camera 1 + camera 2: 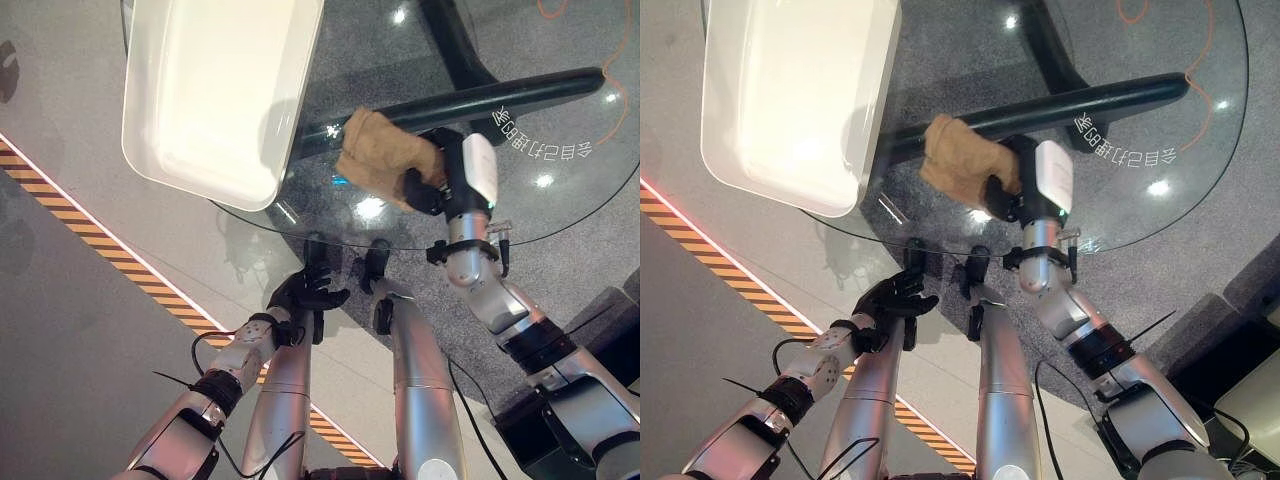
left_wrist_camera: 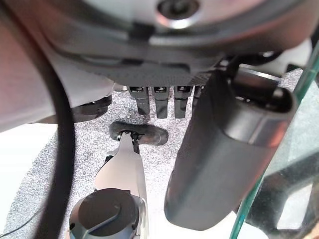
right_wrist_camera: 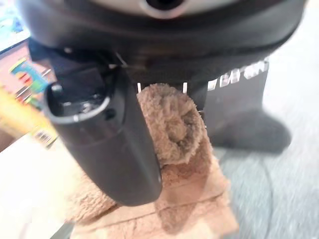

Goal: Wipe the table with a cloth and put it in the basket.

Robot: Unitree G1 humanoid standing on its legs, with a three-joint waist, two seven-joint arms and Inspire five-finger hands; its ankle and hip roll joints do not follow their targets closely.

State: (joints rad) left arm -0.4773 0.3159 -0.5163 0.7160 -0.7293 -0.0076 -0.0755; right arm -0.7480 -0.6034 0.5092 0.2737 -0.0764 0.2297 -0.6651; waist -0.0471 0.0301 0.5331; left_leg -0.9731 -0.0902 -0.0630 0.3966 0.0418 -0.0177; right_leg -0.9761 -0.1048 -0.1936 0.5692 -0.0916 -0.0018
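A tan cloth (image 1: 378, 155) lies bunched on the round glass table (image 1: 570, 150), near its front edge. My right hand (image 1: 438, 178) is shut on the cloth's right side; in the right wrist view the thumb (image 3: 107, 144) presses a rolled fold of cloth (image 3: 174, 124) into the palm. A white rectangular basket (image 1: 200, 178) stands on the table's left part, just left of the cloth and apart from it. My left hand (image 1: 305, 295) hangs below the table's front edge, open with fingers (image 2: 157, 103) relaxed and holding nothing.
The table's dark legs (image 1: 500, 95) show through the glass, behind the cloth. A black-and-orange striped tape line (image 1: 110, 245) crosses the floor on the left. An orange line is printed on the glass table top far right.
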